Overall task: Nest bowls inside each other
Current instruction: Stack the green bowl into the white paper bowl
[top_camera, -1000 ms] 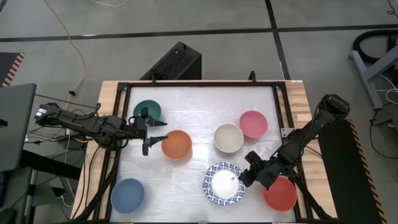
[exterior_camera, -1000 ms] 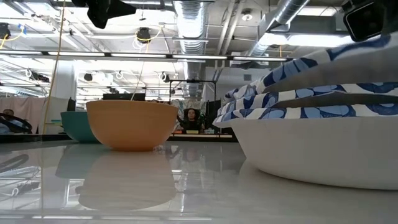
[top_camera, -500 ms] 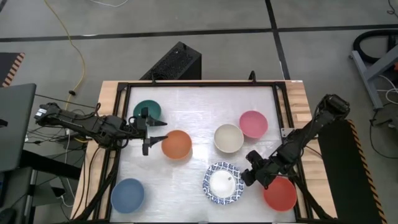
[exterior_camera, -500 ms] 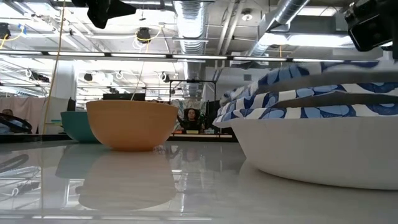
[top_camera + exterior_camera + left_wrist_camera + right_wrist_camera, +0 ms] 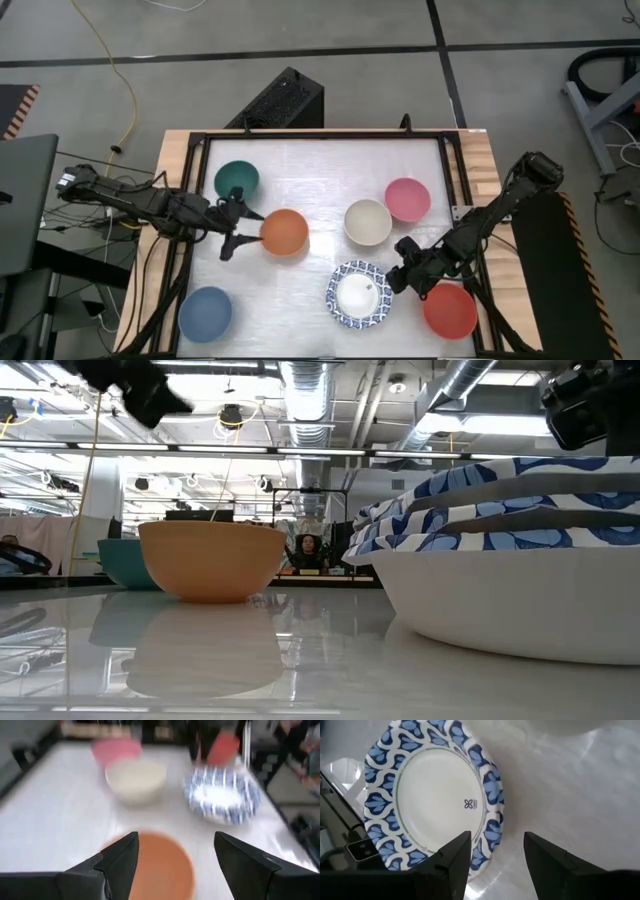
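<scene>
High: left gripper (image 5: pixel 232 228) spread, just beside orange bowl (image 5: pixel 285 232) on its left; right gripper (image 5: pixel 398 280) spread, empty, touching nothing, beside blue-rimmed stack (image 5: pixel 358 295). Left wrist: orange bowl (image 5: pixel 155 865) dead ahead between its fingers. Left arm nearer; likely next pick.

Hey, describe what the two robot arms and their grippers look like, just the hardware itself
Both arms are black, slim and jointed, with dark cables running along them. The left gripper and right gripper each end in two flat black fingers, wedge-shaped with angular tips in the wrist views. The right arm has a bulky rounded joint near the table's edge. A small white label shows on the left arm near its base.
</scene>
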